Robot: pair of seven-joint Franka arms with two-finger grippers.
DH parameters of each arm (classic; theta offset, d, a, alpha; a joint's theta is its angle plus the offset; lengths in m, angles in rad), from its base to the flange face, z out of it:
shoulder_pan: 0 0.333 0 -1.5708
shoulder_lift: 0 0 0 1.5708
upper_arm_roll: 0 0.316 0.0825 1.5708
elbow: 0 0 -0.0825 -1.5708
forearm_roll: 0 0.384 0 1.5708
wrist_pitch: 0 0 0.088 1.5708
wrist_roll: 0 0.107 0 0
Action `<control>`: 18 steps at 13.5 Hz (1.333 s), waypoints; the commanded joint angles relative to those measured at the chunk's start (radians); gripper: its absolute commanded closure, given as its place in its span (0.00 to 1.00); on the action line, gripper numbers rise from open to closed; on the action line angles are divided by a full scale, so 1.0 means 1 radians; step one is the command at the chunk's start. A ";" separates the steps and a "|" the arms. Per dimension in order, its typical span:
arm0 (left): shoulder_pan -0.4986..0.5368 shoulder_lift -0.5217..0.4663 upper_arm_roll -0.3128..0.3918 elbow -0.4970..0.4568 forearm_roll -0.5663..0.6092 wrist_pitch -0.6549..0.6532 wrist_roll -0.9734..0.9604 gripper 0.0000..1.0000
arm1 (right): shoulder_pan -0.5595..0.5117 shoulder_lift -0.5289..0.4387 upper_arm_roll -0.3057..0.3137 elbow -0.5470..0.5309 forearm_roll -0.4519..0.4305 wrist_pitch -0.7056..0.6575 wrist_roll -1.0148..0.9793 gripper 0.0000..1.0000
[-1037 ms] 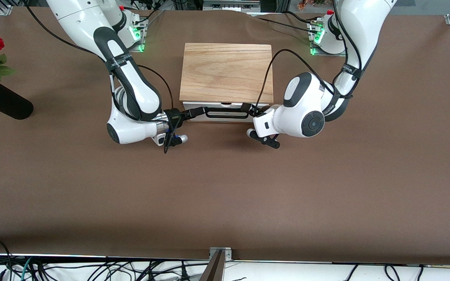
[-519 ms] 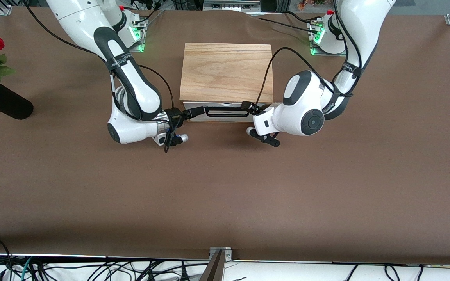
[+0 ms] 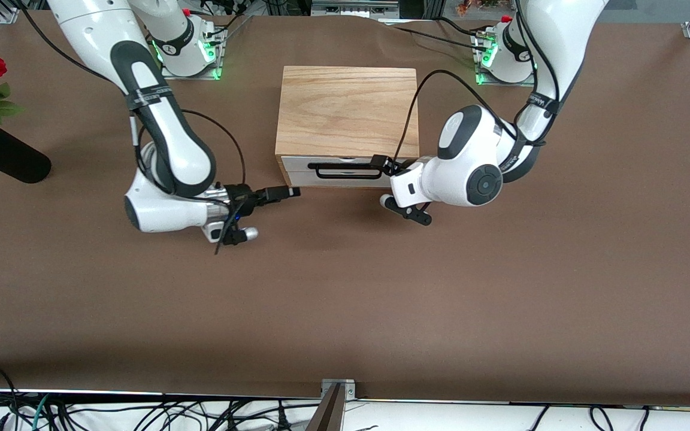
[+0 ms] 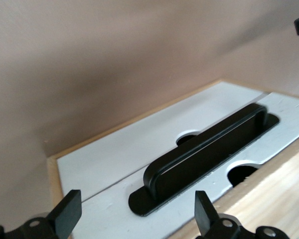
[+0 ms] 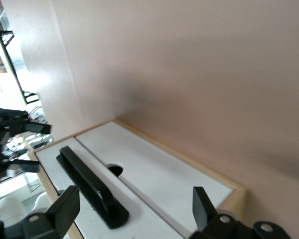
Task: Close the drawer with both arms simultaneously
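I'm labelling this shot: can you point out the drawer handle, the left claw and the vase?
handle (image 3: 347, 171): front view, middle of the black bar.
left claw (image 3: 379, 161): front view, its tips by the handle's end.
vase (image 3: 6, 157): front view, black body.

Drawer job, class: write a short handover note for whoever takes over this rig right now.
Left gripper: open, at the left-arm end of the thin black wire handle, gripping nothing.
Right gripper: open, clear of the small oak-grain box, well above the table toward the right arm's end.
White-fronted drawer: looks pushed in, front flush with the box.
Done: the closing, apparently.
Left: confirm it is fully shut, then withdraw both arms.
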 commanded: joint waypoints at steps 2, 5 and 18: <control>0.079 -0.031 0.002 0.107 0.085 -0.044 0.003 0.00 | -0.001 -0.101 -0.091 -0.006 -0.204 -0.010 -0.053 0.00; 0.102 -0.060 0.005 0.161 0.248 -0.076 -0.005 0.00 | -0.003 -0.219 -0.157 -0.008 -0.425 -0.070 -0.053 0.00; 0.135 -0.477 0.237 0.111 0.528 -0.317 -0.141 0.00 | -0.036 -0.503 -0.212 0.139 -0.912 -0.344 0.100 0.00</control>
